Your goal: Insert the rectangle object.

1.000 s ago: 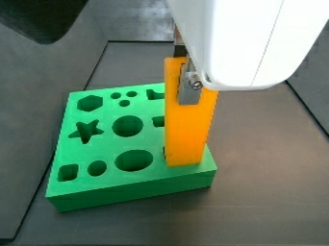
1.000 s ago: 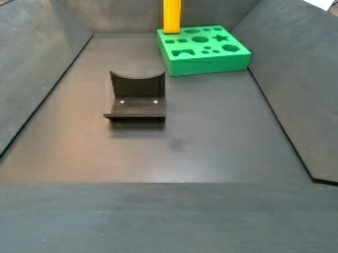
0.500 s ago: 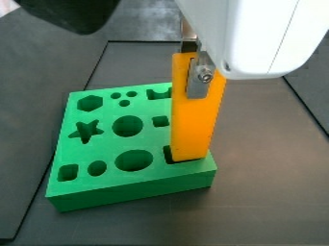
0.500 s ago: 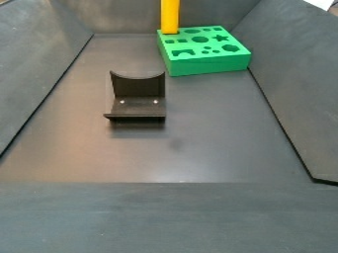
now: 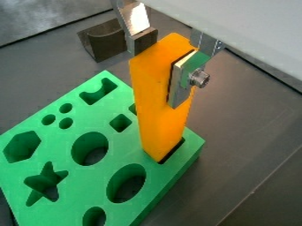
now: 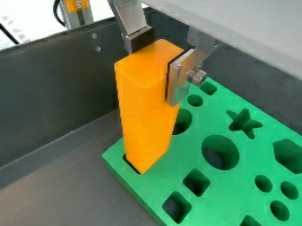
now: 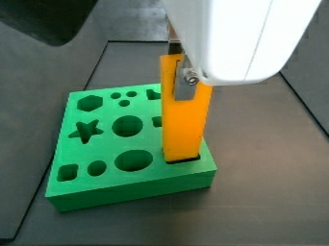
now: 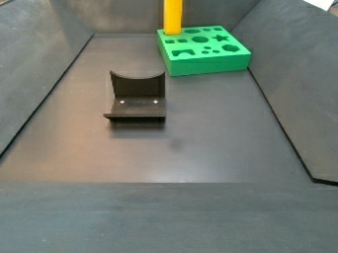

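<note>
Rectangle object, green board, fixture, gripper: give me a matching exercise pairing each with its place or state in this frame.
Things:
1. rectangle object
2. green board
3. fixture
4. gripper

Places or states:
A. dark, standing alone on the floor, away from the board
B. upright, lower end just above a slot at the board's corner
C. shut on the top of the orange bar
D. lying flat, with star, round and hexagon cut-outs empty

Pairs: 1-B, 2-D, 3-A, 4-C
</note>
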Available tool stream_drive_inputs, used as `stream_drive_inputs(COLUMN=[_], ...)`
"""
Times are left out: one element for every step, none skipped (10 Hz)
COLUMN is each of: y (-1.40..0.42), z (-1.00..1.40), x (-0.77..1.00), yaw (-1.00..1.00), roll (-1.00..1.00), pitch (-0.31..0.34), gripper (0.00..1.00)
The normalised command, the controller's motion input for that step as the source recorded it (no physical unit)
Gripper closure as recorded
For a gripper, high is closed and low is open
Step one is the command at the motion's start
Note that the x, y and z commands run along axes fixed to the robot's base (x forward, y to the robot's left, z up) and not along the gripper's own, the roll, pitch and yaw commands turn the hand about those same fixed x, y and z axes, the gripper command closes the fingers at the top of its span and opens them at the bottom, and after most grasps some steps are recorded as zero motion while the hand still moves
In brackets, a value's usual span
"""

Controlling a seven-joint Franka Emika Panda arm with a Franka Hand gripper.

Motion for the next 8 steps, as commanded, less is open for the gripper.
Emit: stream_drive_inputs(y=[-0.07,-0.13,-0.18,-0.18,-0.17,-0.09,-0.05,0.00], z=[0.00,0.00,-0.01,-0.04,-0.05,-0.14,-0.20,-0.28], x=[0.01,0.19,0.29,0.32,0.34,0.36,0.38,0.33], yaw=[0.00,-0.03,-0.14,-0.15,-0.15,-0.13,-0.10,-0.06], roll=[0.00,-0.03,-0.04,-0.03,-0.01,0.00,0.00,0.00], pitch=[0.149,0.219,0.296,0.347,0.367,0.380,0.380,0.353], gripper=[1.00,1.00,1.00,1.00,1.00,1.00,1.00,1.00])
